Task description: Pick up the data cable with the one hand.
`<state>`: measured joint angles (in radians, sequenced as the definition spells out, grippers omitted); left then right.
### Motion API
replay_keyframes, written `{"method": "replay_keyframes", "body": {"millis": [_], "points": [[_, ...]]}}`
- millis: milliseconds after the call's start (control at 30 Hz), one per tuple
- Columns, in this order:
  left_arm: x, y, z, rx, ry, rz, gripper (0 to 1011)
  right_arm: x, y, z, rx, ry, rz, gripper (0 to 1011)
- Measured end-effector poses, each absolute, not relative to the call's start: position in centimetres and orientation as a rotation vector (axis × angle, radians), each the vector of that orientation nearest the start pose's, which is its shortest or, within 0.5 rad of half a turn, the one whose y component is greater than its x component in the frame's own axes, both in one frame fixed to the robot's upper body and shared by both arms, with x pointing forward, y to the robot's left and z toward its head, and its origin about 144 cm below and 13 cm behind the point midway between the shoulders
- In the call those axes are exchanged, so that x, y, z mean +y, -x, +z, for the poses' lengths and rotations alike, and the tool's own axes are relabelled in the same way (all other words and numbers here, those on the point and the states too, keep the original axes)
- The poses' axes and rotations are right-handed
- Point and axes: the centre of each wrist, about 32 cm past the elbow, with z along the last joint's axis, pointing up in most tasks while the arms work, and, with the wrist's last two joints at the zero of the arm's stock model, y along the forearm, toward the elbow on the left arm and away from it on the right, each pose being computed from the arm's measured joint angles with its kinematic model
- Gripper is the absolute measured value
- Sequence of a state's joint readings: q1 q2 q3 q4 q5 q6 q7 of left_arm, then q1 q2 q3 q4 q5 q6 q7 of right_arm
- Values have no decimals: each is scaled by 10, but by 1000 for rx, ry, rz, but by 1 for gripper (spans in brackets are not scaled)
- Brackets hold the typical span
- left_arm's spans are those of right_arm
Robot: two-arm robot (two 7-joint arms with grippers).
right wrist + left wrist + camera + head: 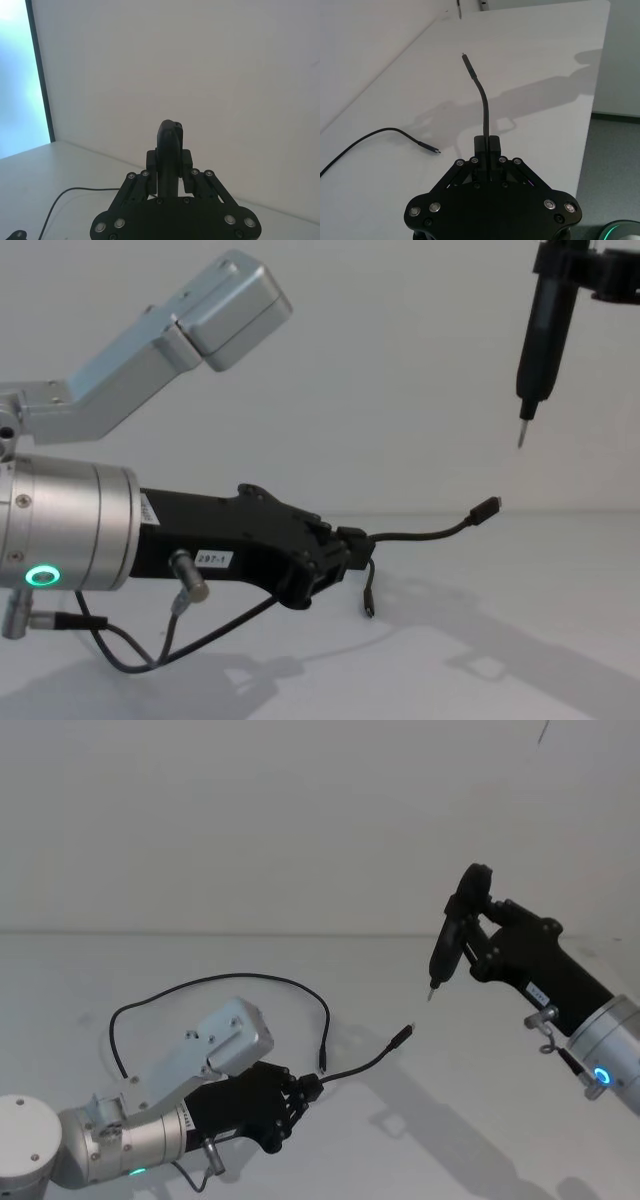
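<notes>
Left gripper (350, 540), near left, clenches the cable (430, 534) (plug end (487, 506) lifted); right gripper (170, 167), far right, grasps a pen tool (545, 320).

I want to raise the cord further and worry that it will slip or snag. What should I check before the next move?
1. The left end effector is shut on the data cable: ok.
2. The held plug end is off the table: ok.
3. The far plug end is lifted: not ok, it rests on the table.
4. The pen tool in the right end effector is apart from the cable: ok.
5. The grip is firm enough not to slip: cannot tell.
</notes>
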<state>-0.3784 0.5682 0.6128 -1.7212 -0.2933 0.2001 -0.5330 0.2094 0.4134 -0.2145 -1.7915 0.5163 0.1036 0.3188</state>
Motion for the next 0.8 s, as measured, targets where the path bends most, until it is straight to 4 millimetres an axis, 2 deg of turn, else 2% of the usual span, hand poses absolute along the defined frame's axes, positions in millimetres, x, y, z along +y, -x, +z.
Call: {"method": "replay_keyframes", "body": {"millis": [800], "points": [[206,-495,1248,-236,-310,494,41,-247,-494,1261,-82,-174,-960,279]]}}
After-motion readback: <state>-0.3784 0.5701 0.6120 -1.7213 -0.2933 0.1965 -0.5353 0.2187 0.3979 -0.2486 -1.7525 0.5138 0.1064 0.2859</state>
